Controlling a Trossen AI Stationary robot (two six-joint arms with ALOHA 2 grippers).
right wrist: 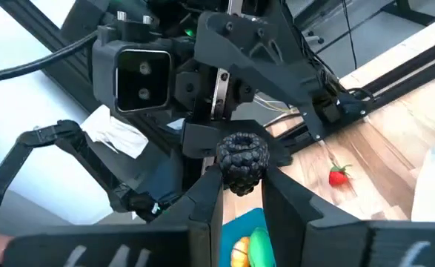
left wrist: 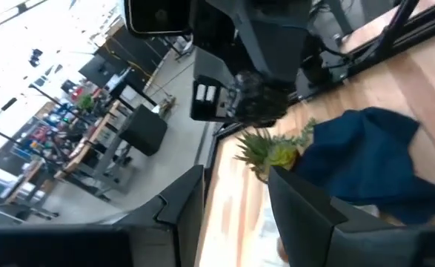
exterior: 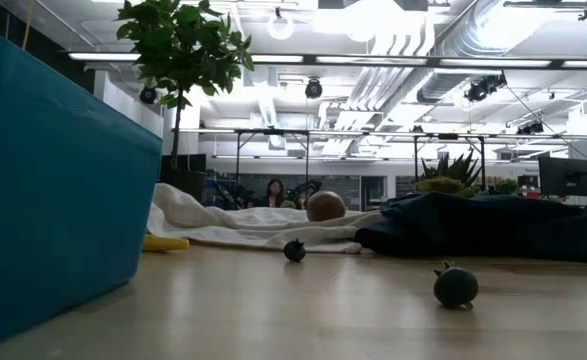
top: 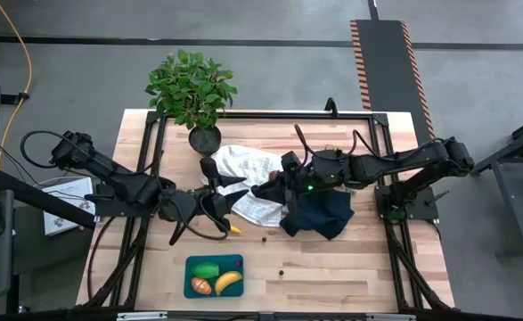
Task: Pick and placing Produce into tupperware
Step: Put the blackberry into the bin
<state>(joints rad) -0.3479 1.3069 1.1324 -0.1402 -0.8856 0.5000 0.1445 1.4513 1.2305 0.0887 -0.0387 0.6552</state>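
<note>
– Right gripper [right wrist: 241,176]?
– Pinched on a dark bumpy berry [right wrist: 241,159], one finger pressing each side, lifted off the wood.
– And the left gripper [left wrist: 236,176]?
– Partly open, nothing between the fingers, facing the right gripper at close range over the white cloth [top: 243,168].
– Tupperware [top: 190,276]?
– Well apart from both grippers, toward the table's front edge. Holding a green piece [top: 205,269], an orange piece [top: 202,286] and a yellow banana [top: 229,283].
– Loose produce?
– A small yellow piece [top: 234,229] just beside the left gripper, on the front side. A red strawberry [right wrist: 339,175] on the bare wood beyond the held berry. Two dark bits [exterior: 294,250] [exterior: 455,286] to the right of the tupperware. A brown kiwi-like ball [exterior: 325,206] on the white cloth.
– Ahead of the left fingers?
– A pineapple-like piece [left wrist: 273,152] beside the navy cloth [left wrist: 380,159], under the right arm.
– Anything else?
– A potted plant [top: 192,89] behind both grippers, at the table's far edge
</note>
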